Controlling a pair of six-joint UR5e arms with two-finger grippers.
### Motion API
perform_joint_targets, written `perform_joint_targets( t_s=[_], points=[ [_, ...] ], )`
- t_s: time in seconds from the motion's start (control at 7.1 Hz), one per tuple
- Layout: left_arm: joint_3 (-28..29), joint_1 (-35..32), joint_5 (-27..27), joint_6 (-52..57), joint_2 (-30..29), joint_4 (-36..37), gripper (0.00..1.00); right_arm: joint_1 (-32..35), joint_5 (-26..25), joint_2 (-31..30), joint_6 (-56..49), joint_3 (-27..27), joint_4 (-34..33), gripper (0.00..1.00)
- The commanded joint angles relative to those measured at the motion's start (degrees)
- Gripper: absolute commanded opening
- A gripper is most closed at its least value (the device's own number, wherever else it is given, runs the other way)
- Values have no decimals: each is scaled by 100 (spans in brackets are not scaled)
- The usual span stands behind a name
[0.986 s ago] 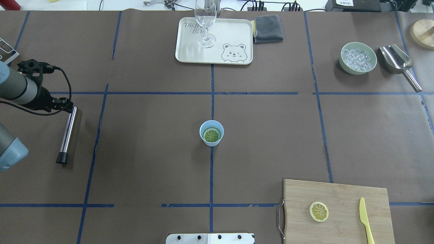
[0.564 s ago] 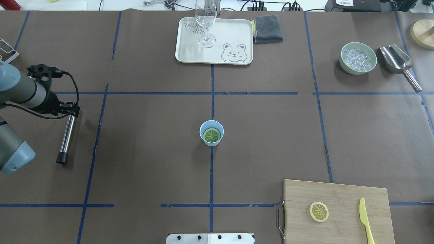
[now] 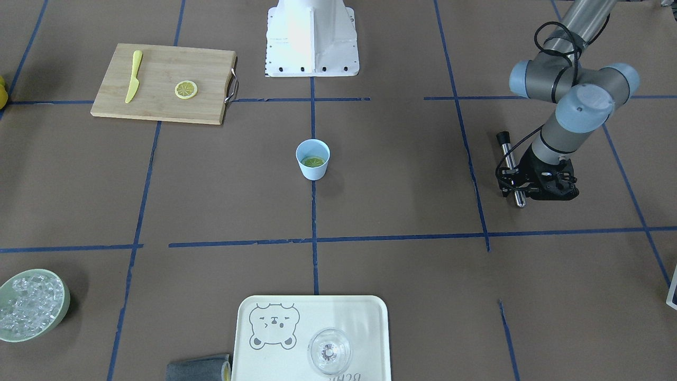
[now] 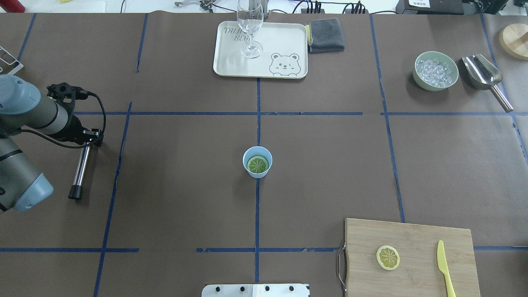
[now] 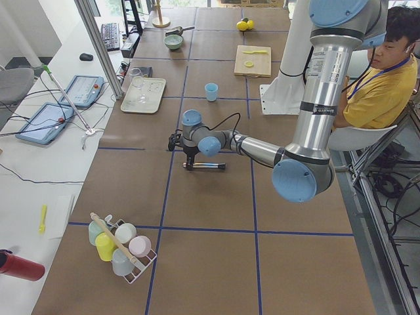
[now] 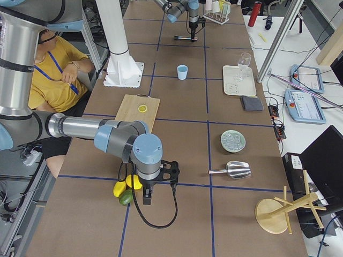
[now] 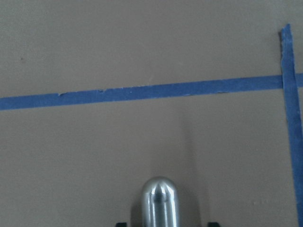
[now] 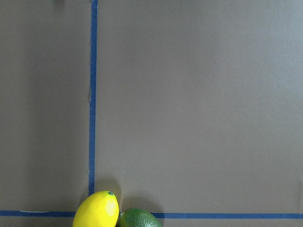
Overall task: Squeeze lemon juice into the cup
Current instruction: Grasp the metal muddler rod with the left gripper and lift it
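The left gripper (image 4: 88,139) straddles the rod (image 4: 78,171) at one end, jaws apart, holding nothing. The lemon (image 4: 258,165) slice lies on the wooden board. Closing so near the end could let the rod tip or slip.

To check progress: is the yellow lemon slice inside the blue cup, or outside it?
Outside. The lemon slice lies flat on the wooden board, apart from the cup, which holds a greenish slice.

The metal rod (image 7: 160,203) is cut off by the lower frame edge. The right gripper (image 6: 147,201) has its jaws wide open.
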Motion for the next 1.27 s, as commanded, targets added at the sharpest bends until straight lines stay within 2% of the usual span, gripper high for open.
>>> perform_joint_targets(
  t_s=[0.0,0.42,0.56,0.7,0.85,0.99,1.13],
  points=[
    [-54,-3,10,51,4,20,0,16,0,-1,-10,6,0,100],
    [-641,-12,54,392,-13,20,0,16,9,8,7,15,0,100],
    [-756,-29,707,420,-527,-24,0,16,9,8,25,50,0,100],
    [-801,-12,1105,403,-993,-33,0,16,9,8,25,68,9,100],
    [-932,-3,1161,429,-1329,-42,0,16,9,17,16,68,9,100],
    [-1064,-3,1579,420,-1567,-346,0,16,17,25,16,68,18,100],
    [-1195,128,2210,403,-1569,-1167,0,7,18,43,69,68,139,100]
  ],
)
